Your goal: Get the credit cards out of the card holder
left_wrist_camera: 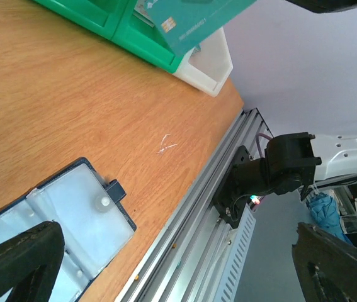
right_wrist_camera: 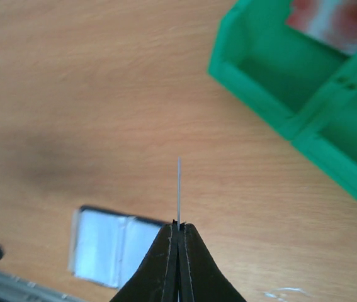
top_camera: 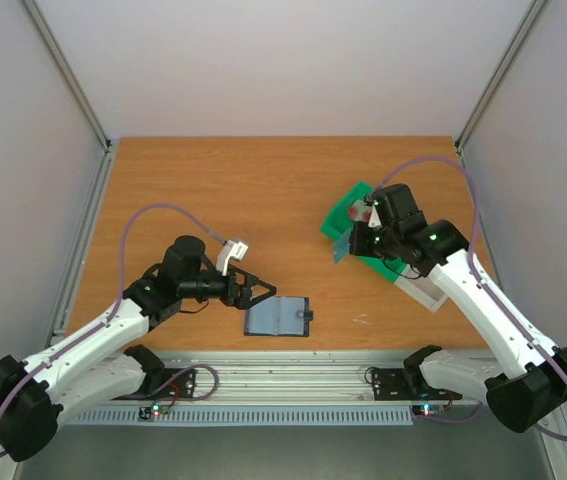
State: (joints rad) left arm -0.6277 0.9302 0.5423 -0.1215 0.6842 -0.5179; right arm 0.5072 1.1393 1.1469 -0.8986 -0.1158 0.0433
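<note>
Now the right gripper (right_wrist_camera: 179, 226) is pinched tight on a teal credit card (left_wrist_camera: 191, 22), held just beside the green tray (top_camera: 355, 208). The left gripper (top_camera: 261, 292) gapes wide beside the card holder (top_camera: 278, 317), which lies open on the table (top_camera: 213, 190).

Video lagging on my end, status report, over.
Left end effector open at card holder. Right end effector shut on teal card, by green tray. No obstruction seen.

Card holder (top_camera: 277, 317) lies left of the tray (top_camera: 346, 214).
</note>
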